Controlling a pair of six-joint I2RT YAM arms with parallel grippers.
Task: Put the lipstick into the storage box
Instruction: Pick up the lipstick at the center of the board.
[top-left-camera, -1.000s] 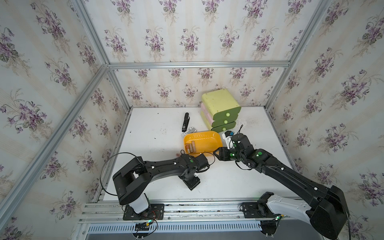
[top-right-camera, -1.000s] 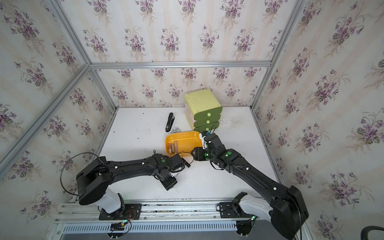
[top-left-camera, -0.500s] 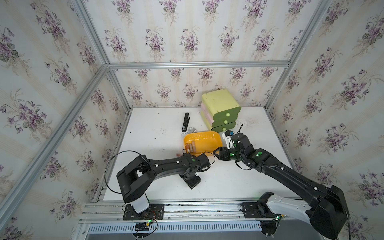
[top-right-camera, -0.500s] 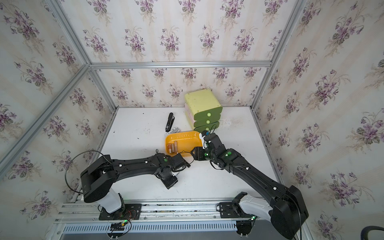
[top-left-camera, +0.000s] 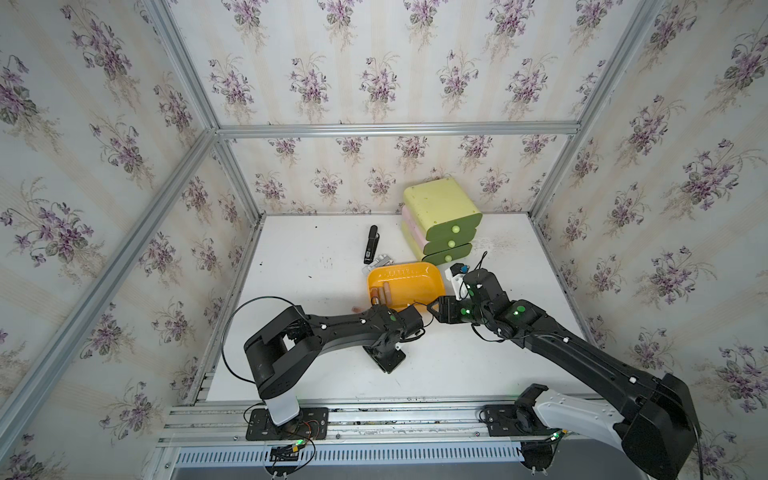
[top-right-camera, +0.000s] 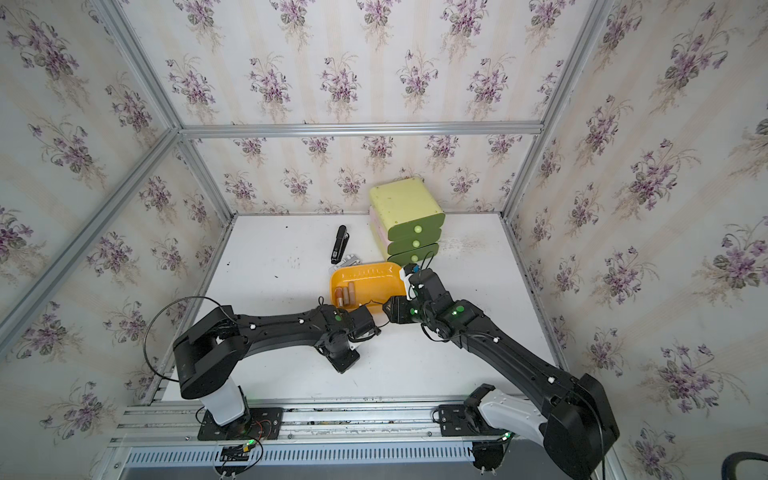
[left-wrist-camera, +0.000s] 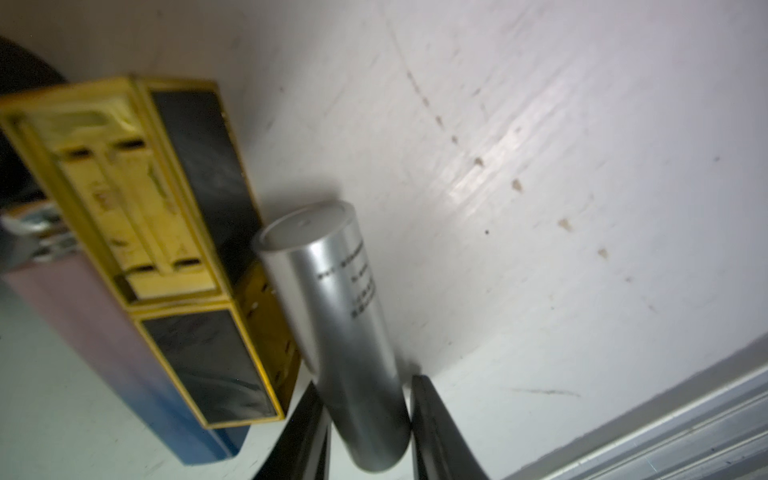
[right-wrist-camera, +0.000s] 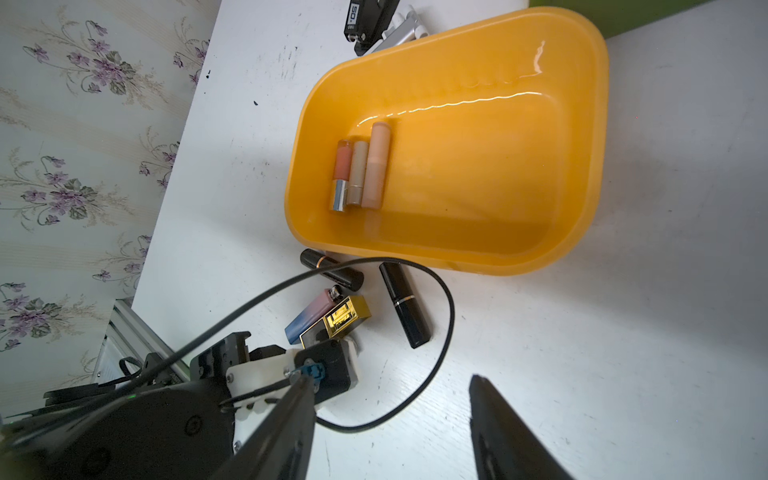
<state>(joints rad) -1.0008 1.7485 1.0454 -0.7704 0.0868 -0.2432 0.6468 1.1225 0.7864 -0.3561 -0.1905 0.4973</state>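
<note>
In the left wrist view my left gripper (left-wrist-camera: 365, 415) is shut on a silver lipstick (left-wrist-camera: 332, 299), one finger pressed to each side of the tube, which rests on the white table. A gold-and-black lipstick (left-wrist-camera: 199, 232) and a pink-to-blue one (left-wrist-camera: 83, 332) lie right beside it. The orange-yellow storage box (top-left-camera: 432, 282) (right-wrist-camera: 582, 166) sits just beyond and holds three lipsticks (right-wrist-camera: 361, 170) side by side. In both top views my left wrist (top-left-camera: 390, 322) covers the gripped tube. My right gripper (right-wrist-camera: 390, 380) (top-left-camera: 434, 309) hovers open at the box's front right corner, holding nothing.
Two black lipsticks (right-wrist-camera: 405, 307) (right-wrist-camera: 330, 266) lie on the table along the box's front rim. A black cable (right-wrist-camera: 449, 324) loops over them. The yellow-green drawer unit (top-left-camera: 442, 220) stands behind the box, with a black stapler (top-left-camera: 370, 245) to its left.
My left gripper's jaws have closed from wide apart onto the silver lipstick, and the left arm has shifted slightly. The right arm and its gripper have stayed put.
</note>
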